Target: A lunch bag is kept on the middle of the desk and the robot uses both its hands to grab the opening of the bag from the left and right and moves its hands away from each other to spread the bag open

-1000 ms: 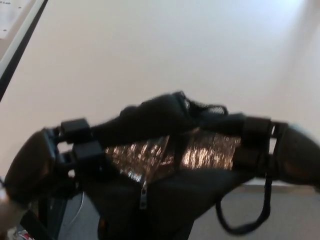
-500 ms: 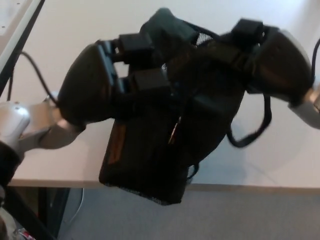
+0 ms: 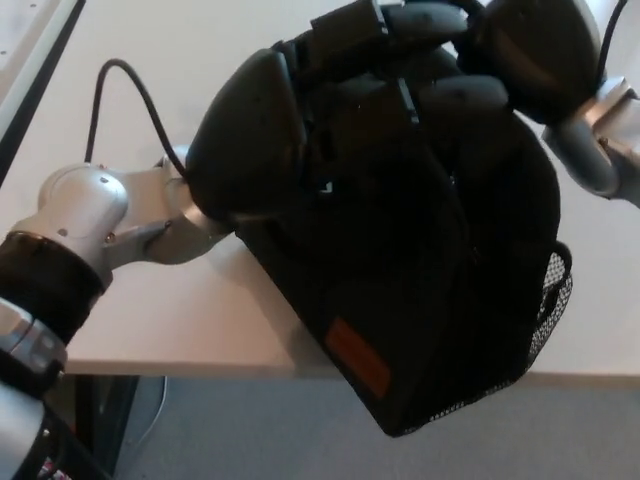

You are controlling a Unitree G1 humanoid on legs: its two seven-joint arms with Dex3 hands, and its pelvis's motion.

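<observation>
Left arm: silver and jointed, reaching in from the lower left across the pale desk, a thin black cable looping just above it.
Left hand: black, pressed against the upper left of the bag, its fingers clamped on the bag's top edge.
Lunch bag: black, tilted, held between both hands over the desk's near edge; its lower end hangs out past the edge above the grey floor. An orange patch shows low on its near face and a mesh pocket on its right side. The opening itself can't be made out.
Right hand: black, at the bag's upper right corner, fingers curled down onto the fabric, gripping it.
Right forearm: silver, leaving frame at the right.
</observation>
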